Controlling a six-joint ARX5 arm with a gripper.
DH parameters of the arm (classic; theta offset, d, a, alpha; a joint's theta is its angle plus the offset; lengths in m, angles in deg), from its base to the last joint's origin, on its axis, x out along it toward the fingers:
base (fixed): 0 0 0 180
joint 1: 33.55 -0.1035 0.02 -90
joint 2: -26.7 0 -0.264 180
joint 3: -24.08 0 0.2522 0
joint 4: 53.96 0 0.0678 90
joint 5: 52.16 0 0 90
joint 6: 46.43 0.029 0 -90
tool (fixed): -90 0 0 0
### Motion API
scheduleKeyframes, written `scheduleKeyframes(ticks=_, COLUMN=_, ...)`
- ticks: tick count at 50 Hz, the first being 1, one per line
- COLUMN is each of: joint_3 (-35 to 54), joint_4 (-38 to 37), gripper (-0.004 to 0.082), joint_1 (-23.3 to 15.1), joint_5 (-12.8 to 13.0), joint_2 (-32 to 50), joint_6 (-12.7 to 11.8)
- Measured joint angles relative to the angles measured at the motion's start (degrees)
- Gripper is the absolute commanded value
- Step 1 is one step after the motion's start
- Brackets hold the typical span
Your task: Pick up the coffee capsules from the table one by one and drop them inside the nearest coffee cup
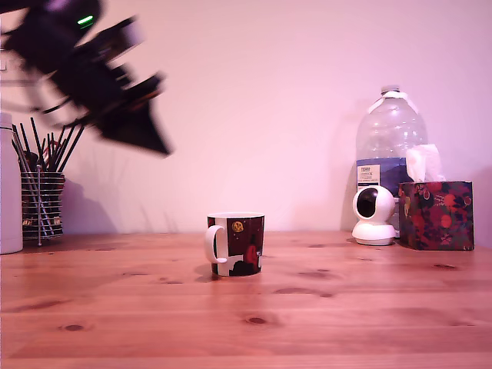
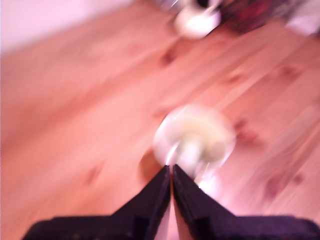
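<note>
From my remote seat, reading the exterior view left to right: a white cylinder (image 1: 10, 188) stands at the far left edge, and just beside it a wire holder (image 1: 42, 206) full of dark sticks. Above them, in the upper left of the frame, my arm (image 1: 73, 58) hangs high in the air, smeared with blur, a green light showing on its body. The gripper (image 1: 142, 131) points down toward the exterior view's right, well above the table (image 1: 115, 307) and well apart from everything on it.

Centre frame, the cup (image 1: 237, 244) sits upright on the wood, white handle turned to the exterior view's left, printed figures facing the camera. I see no capsule lying on the table in this view.

Further right, against the wall, a big clear water bottle (image 1: 390, 146) stands behind a small white round camera (image 1: 373, 214), and at the far right a dark flowered tissue box (image 1: 436, 214) with a tissue poking up sits just beside that camera.

Now the wrist view, very blurred. The two black fingers (image 2: 150, 200) meet almost tip to tip, only a thin slit between them, and I see nothing gripped there. Beyond the tips the cup (image 2: 215, 132) shows from above as a pale round rim and interior; a lighter blob sits inside it, too smeared for me to name. The white camera's base (image 2: 197, 22) and the tissue box (image 2: 250, 15) appear near the upper edge.
</note>
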Motion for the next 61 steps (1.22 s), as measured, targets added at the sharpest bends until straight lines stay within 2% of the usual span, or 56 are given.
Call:
scheduleKeyframes(ticks=10, joint_3=9.3, joint_4=-5.3, gripper=-0.0023, joint_1=-5.6, joint_5=0.0, joint_2=8.6, joint_6=-3.3)
scheduleKeyframes(ticks=19, joint_3=17.1, joint_4=-10.2, gripper=-0.0023, joint_1=-7.6, joint_5=0.3, joint_2=16.1, joint_6=-6.0)
scheduleKeyframes(ticks=20, joint_3=18.1, joint_4=-10.6, gripper=-0.0023, joint_1=-7.7, joint_5=0.8, joint_2=16.8, joint_6=-7.1)
scheduleKeyframes(ticks=30, joint_3=28.2, joint_4=-13.0, gripper=-0.0023, joint_1=-7.8, joint_5=5.6, joint_2=25.0, joint_6=-9.0)
scheduleKeyframes(ticks=33, joint_3=30.9, joint_4=-13.7, gripper=-0.0023, joint_1=-7.8, joint_5=6.3, joint_2=28.2, joint_6=-9.9)
scheduleKeyframes(ticks=43, joint_3=37.0, joint_4=-13.7, gripper=-0.0023, joint_1=-7.8, joint_5=9.1, joint_2=40.1, joint_6=-10.6)
scheduleKeyframes(ticks=44, joint_3=37.4, joint_4=-13.6, gripper=-0.0023, joint_1=-7.8, joint_5=9.2, joint_2=41.2, joint_6=-11.5)
scheduleKeyframes(ticks=46, joint_3=38.3, joint_4=-13.2, gripper=-0.0023, joint_1=-7.8, joint_5=9.6, joint_2=43.7, joint_6=-11.5)
scheduleKeyframes(ticks=61, joint_3=39.2, joint_4=-4.9, gripper=-0.0023, joint_1=-7.8, joint_5=11.2, joint_2=58.2, joint_6=-11.6)
